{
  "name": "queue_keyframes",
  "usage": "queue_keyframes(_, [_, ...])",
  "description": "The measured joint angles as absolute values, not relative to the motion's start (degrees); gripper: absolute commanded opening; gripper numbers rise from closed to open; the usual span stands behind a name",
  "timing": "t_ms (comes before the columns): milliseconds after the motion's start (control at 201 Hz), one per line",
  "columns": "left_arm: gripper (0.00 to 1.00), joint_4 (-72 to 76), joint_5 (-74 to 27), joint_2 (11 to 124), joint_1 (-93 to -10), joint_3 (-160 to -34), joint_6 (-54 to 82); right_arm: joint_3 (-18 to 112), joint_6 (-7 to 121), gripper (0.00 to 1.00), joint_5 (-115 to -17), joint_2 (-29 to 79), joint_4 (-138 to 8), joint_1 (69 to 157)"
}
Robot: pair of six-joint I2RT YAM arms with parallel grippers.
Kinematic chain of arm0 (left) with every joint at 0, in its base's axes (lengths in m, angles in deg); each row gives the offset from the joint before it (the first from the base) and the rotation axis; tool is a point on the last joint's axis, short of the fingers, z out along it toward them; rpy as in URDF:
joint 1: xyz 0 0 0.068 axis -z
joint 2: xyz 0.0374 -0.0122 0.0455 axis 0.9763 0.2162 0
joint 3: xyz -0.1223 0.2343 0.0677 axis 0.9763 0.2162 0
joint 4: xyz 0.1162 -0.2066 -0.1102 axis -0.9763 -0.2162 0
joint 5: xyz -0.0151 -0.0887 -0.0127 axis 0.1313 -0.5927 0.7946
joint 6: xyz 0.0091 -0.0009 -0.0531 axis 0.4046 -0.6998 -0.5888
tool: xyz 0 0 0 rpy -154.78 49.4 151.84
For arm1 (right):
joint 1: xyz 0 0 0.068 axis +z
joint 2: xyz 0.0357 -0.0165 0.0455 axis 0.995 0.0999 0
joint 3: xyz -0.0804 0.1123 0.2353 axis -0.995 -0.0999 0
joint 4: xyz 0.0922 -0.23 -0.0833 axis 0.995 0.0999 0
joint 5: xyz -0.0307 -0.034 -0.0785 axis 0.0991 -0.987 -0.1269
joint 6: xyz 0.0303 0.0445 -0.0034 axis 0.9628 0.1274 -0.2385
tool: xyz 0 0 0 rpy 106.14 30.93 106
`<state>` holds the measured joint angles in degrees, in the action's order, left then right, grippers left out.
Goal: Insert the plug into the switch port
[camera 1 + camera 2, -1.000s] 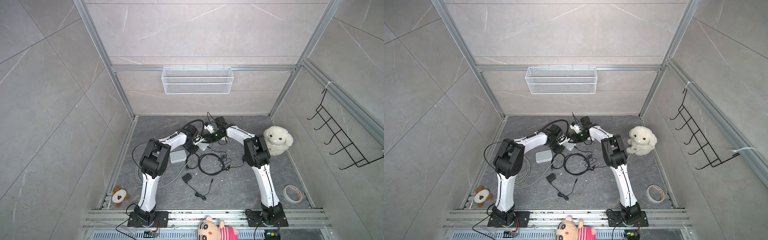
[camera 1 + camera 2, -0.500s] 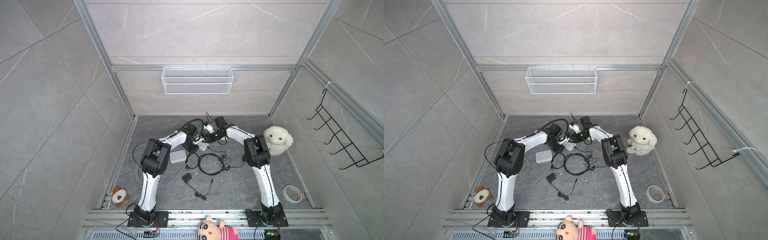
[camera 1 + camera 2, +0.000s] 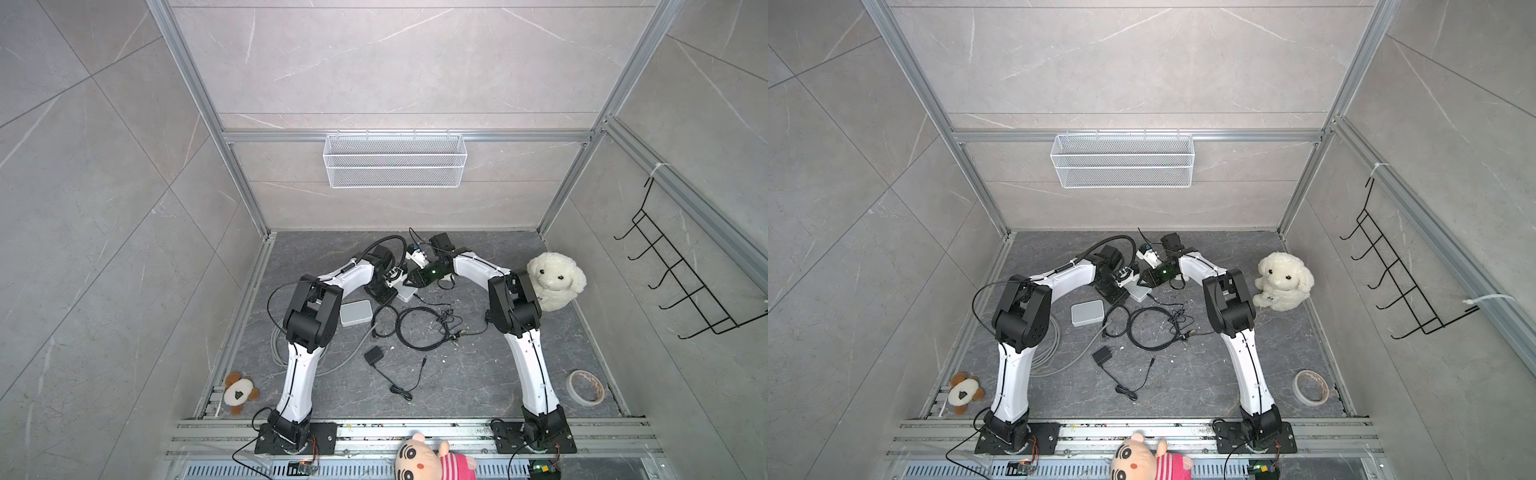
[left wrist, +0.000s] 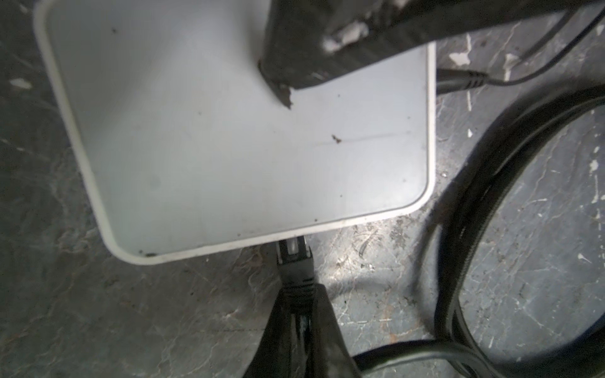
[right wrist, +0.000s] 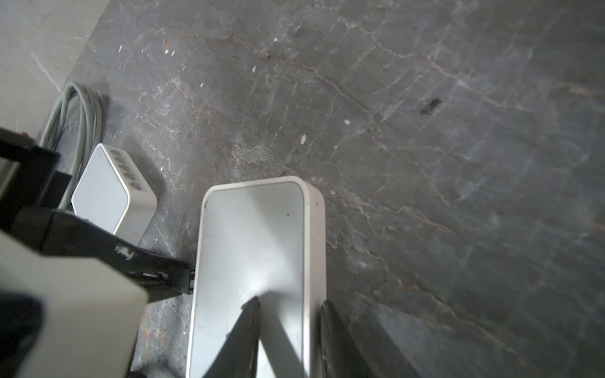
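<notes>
**Grey cable** (image 3: 277,347): coiled on the floor (image 5: 425,131) at the far left of the work area, beside the left arm.

**Second white box** (image 5: 108,196): flat, with a row of ports along one side. It lies near the left gripper and apart from the switch.

**Left gripper** (image 4: 299,304): low over the floor and pointing at the switch. Its fingers are closed tight on the black rear boot of the plug.

**Plug** (image 4: 293,258): clamped by its boot between the left fingers. Its body and clear tip project ahead of the fingertips. The tip meets one edge of the switch just under the rim. Whether it is seated in a port cannot be told.

**Switch** (image 4: 229,147): a white, flat case with rounded corners. In both top views it lies on the floor between the two grippers (image 3: 406,295) (image 3: 1139,295).

**Right gripper** (image 5: 289,302): its fingers stand part-way apart, astride the switch edge opposite the plug. One finger (image 5: 244,330) rests its tip on the top face. The other (image 5: 334,330) runs down alongside the outer side wall. Whether they squeeze the case cannot be told.

**Black cable** (image 3: 419,328): lies in loops on the floor, near the switch.

**Plush sheep** (image 3: 555,280): white, sitting at the far right, beside the right arm.
</notes>
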<state>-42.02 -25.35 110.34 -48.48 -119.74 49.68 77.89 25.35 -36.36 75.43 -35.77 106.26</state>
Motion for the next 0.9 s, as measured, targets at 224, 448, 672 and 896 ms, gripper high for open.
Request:
queue_keyframes(224, [0.05,-42.5,-26.4,110.8,-48.8,-120.4,49.0,78.2,21.7,0.34,-36.2,75.3,-34.5,106.3])
queue_keyframes(448, [0.08,-44.4,-26.7,111.7,-49.0,-122.1,47.6,78.8,21.9,0.38,-36.8,75.3,-32.6,106.3])
queue_keyframes(672, [0.12,-42.5,-26.8,110.9,-49.0,-120.6,47.1,77.3,33.5,0.53,-37.3,74.4,-33.7,105.9])
queue_keyframes(896, [0.29,-35.6,-28.7,110.3,-49.2,-119.8,46.3,76.8,40.9,0.64,-35.6,72.4,-30.5,105.4])
